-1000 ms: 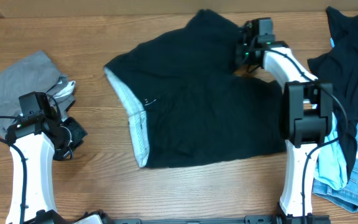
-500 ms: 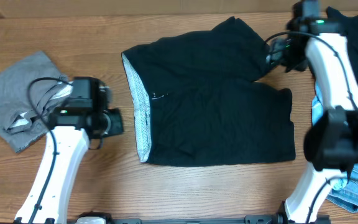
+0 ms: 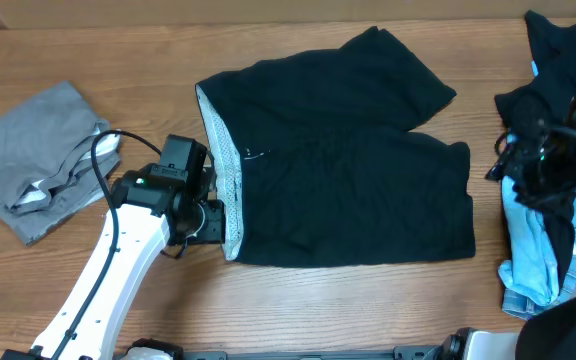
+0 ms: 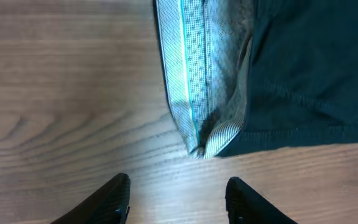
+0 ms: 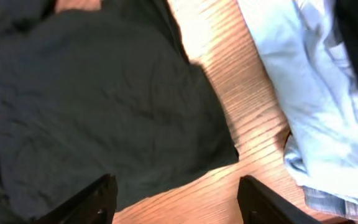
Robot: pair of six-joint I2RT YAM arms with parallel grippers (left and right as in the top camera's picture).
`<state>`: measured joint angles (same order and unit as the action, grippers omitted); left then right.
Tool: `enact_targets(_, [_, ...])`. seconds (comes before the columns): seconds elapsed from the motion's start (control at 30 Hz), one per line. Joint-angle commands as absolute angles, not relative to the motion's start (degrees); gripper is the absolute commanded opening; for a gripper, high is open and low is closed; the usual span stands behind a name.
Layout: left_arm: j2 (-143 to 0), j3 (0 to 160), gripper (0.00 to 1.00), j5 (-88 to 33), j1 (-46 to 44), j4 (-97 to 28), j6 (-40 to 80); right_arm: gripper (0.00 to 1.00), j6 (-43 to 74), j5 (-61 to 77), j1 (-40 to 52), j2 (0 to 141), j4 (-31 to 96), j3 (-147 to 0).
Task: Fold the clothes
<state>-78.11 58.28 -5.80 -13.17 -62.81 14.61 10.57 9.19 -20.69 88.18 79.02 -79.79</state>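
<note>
The left gripper (image 4: 178, 190) has advanced to the lower waistband corner (image 4: 197, 146) of the black shorts (image 3: 338, 170), spread flat on the table (image 3: 298, 310), and the right gripper (image 5: 176, 190) has retreated beside the clothes pile (image 3: 558, 80), both with fingers wide apart and empty, suggesting folding is about to begin.

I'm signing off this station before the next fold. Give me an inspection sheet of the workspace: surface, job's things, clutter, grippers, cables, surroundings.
Surface: wooden table, no spills seen.
Job's things: black shorts spread flat at centre, waistband with light mesh lining on the left; grey garment bunched at far left; pile of dark, light blue and denim clothes at the right edge.
Clutter: nothing seen.
Grippers: left gripper jaws open, empty, just short of the waistband's corner; right gripper jaws open, empty, beside the clothes pile.
Cables: black cable loops off the left arm.
Surroundings: nothing seen.
</note>
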Motion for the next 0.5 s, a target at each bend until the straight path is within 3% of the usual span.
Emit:
enact_targets(0.0, [-78.3,58.1,0.54,-5.8,-15.2,-60.1,12.7,0.66,12.3,12.4,-20.8,87.3,74.4,-70.1])
enact_targets(0.2, [-84.5,55.7,0.58,-5.7,-25.2,-58.7,12.2,0.66,13.8,15.7,-20.8,87.3,67.1,-59.3])
enact_targets(0.47, [-97.8,54.5,0.55,2.1,-26.3,-57.8,18.4,0.65,13.8,15.5,-20.8,87.3,66.8,-59.1])
